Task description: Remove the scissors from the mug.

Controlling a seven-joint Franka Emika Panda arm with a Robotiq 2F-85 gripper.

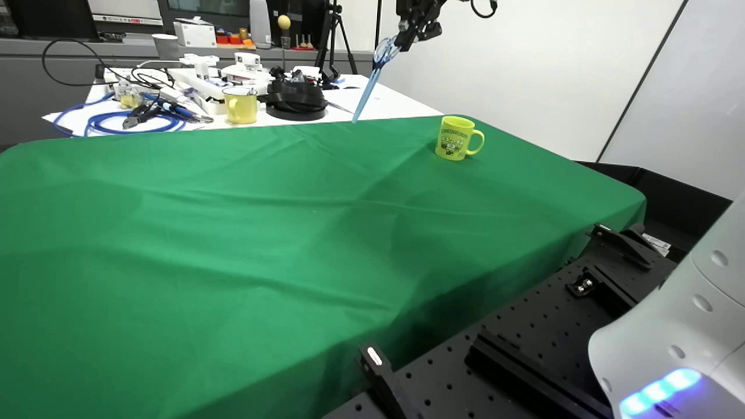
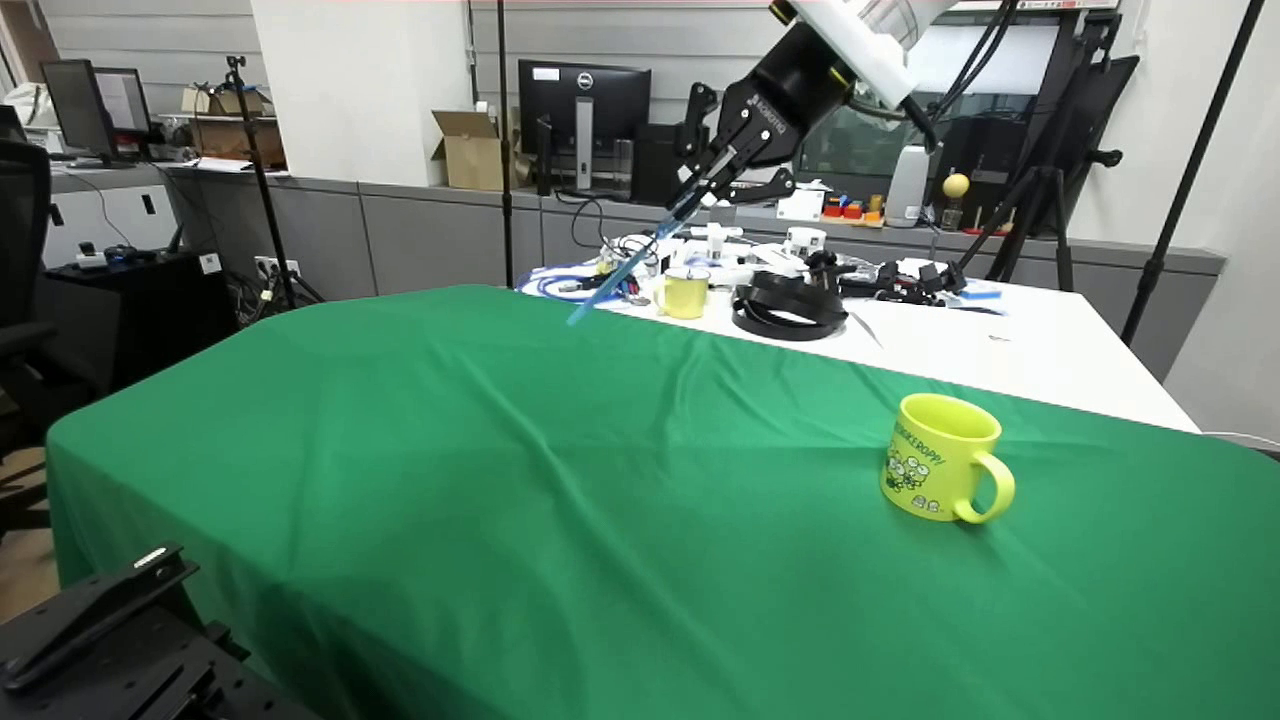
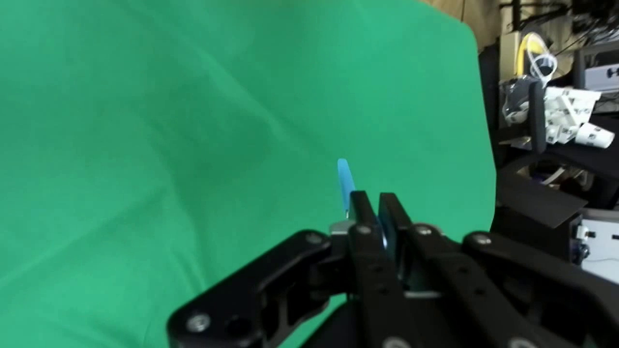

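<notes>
The light-blue scissors (image 1: 366,95) hang in the air, tilted, long end down and loops at the gripper. They also show in an exterior view (image 2: 622,275); in the wrist view only a blue end (image 3: 345,179) and a sliver between the fingers show. My gripper (image 1: 403,42) is shut on the scissors near their loops, high over the far part of the green cloth; its fingers (image 3: 371,195) keep a narrow gap. The yellow-green mug (image 1: 452,142) stands upright on the cloth, apart from the scissors, handle to the right (image 2: 937,462). Nothing sticks out of it. It is out of the wrist view.
Behind the green cloth (image 1: 233,233) a white table holds a paler yellow cup (image 1: 241,109), blue cables (image 1: 128,123) and a black coiled strap (image 1: 295,100). The white arm base (image 1: 687,326) and a black mounting plate (image 1: 465,372) stand at the near edge.
</notes>
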